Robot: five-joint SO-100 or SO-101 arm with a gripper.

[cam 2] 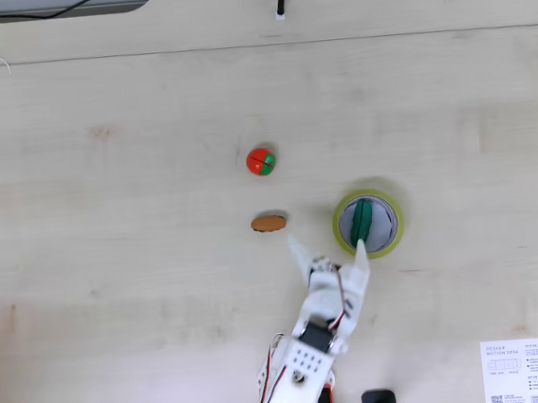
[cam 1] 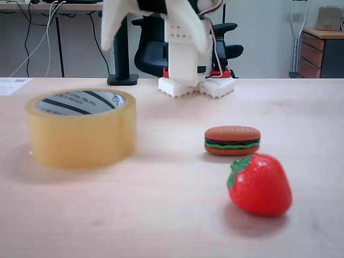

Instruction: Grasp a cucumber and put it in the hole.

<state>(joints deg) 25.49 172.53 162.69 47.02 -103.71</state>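
The dark green cucumber [cam 2: 362,223] lies inside the hole [cam 2: 379,221] of the yellowish tape roll [cam 2: 339,216] in a fixed view from above. My gripper [cam 2: 329,253] is open just below and left of the roll, with one white finger [cam 2: 360,261] touching or overlapping the roll's rim and nothing between the jaws. In the low fixed view the tape roll [cam 1: 80,134] stands at the left with its striped hole [cam 1: 80,102] facing up, and the cucumber is hidden inside it. A white finger [cam 1: 115,24] hangs above and behind the roll.
A toy hamburger [cam 2: 269,222] lies left of the roll, and a red strawberry [cam 2: 261,160] lies beyond it. In the low fixed view the hamburger [cam 1: 232,140] and strawberry [cam 1: 260,184] sit at the right front. The arm's base [cam 1: 196,86] stands at the table's back.
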